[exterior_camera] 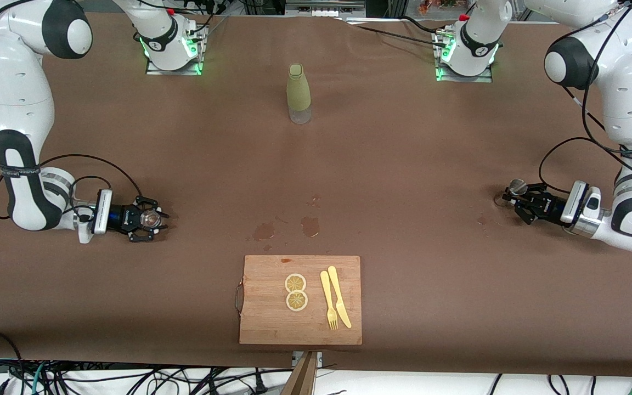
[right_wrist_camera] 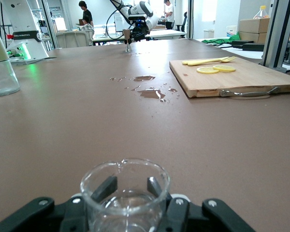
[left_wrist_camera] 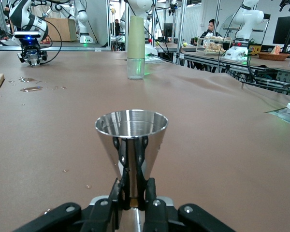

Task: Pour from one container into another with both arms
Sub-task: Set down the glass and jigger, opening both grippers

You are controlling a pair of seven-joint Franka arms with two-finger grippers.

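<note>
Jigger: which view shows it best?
Left wrist view. The jigger stands upright and fills the centre, its waist pinched by the left gripper. In the front view it is a small glint at that gripper, toward the left arm's end of the table. In the right wrist view it is a distant speck.

Brown worktop (exterior_camera: 404, 181): green bottle (exterior_camera: 298, 93) at twelve o'clock, cutting board (exterior_camera: 264, 318) at six, wet patches (exterior_camera: 309, 225) between them at centre.
</note>
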